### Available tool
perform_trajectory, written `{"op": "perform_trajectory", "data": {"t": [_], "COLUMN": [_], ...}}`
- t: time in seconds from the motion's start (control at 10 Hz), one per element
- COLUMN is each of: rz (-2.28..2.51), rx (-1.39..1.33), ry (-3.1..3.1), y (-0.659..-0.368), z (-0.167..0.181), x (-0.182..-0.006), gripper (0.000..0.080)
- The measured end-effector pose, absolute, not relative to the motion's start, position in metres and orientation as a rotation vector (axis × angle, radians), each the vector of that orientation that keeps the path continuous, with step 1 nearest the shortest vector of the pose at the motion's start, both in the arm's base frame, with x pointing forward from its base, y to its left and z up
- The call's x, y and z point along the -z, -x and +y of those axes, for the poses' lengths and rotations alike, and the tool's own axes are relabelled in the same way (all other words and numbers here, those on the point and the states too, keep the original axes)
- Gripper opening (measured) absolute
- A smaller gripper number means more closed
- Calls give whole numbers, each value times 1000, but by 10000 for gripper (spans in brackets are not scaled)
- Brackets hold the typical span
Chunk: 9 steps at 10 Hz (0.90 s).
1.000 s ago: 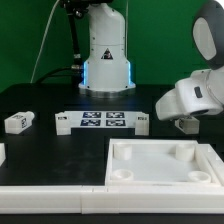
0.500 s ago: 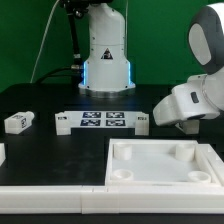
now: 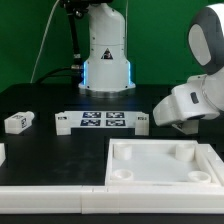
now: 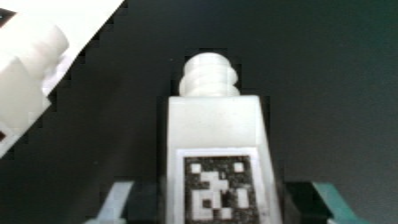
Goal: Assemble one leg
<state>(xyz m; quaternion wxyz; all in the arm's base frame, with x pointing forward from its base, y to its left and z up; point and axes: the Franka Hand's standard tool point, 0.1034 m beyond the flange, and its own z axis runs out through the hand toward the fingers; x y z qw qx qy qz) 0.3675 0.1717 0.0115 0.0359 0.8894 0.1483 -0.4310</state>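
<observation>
The leg, a chunky white tagged plastic post, is sitting seemingly grasped between the gripper's closed fingers, with lifting and fitting both waiting.

Black table, matte finish. Items lying directly on it: the marker board at centre; a small white block just beside the board's end on the exterior view's right; a tagged white post well apart towards the exterior view's left; a large white tray at the front; a flat white panel just beside the tray.
</observation>
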Motion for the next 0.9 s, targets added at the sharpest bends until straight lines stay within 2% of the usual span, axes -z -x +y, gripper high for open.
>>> {"op": "perform_trajectory", "data": {"t": [0.4,0.9], "rz": [452,434], "rx": [1330,1324], "ry": [-2732,-2724], "y": [-368,-378], "z": [172,164], "x": [-13,-90], "gripper": [288,290]}}
